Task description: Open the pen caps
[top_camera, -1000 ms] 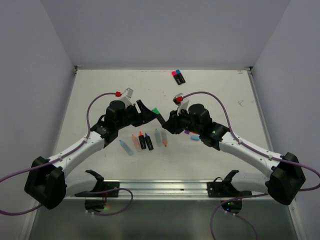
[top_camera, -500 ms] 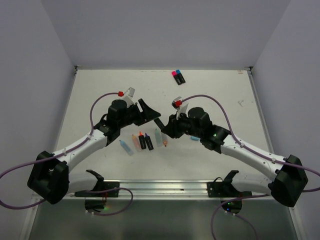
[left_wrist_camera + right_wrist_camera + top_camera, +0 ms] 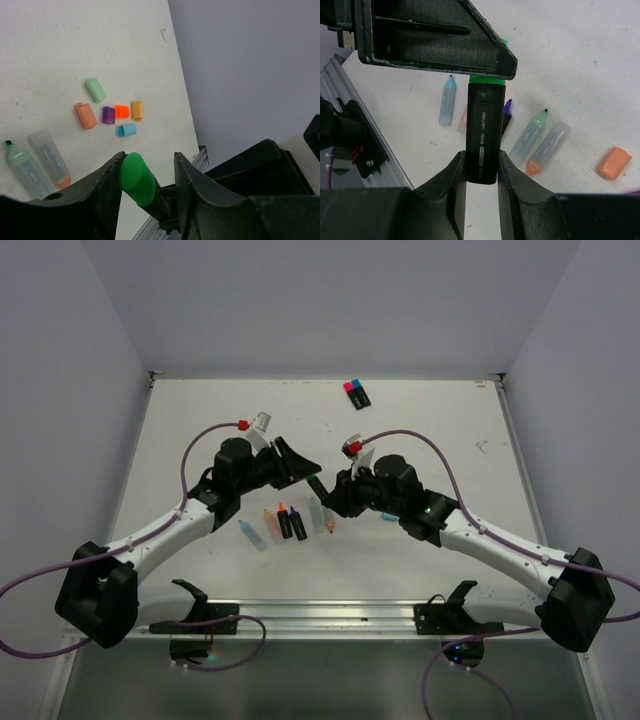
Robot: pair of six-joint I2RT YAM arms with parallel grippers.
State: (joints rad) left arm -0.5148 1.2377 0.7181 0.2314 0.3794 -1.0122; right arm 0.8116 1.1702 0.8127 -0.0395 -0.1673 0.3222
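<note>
My right gripper (image 3: 481, 156) is shut on a black highlighter body (image 3: 482, 130) and holds it above the table, its green cap (image 3: 488, 79) pointing away. The left gripper (image 3: 149, 157) is open with its jaws on either side of that green cap (image 3: 137, 179). The cap touches one finger, and a gap shows to the other. In the top view the two grippers (image 3: 310, 468) (image 3: 336, 490) meet mid-table. Loose caps lie on the table: mint (image 3: 95, 90), salmon (image 3: 85, 115), purple (image 3: 108, 115), orange (image 3: 121, 111), amber (image 3: 137, 110) and cyan (image 3: 126, 130).
Several uncapped highlighters (image 3: 285, 522) lie in a row under the grippers, among them a pale blue one (image 3: 446, 102), a pale green one (image 3: 530, 132) and a pale orange one (image 3: 547, 147). Two capped pens (image 3: 355, 393) lie near the back wall. A metal rail (image 3: 320, 615) runs along the near edge.
My left gripper has moved slightly right and is closing around the green cap. The right gripper with the pen has shifted slightly towards the near edge.
</note>
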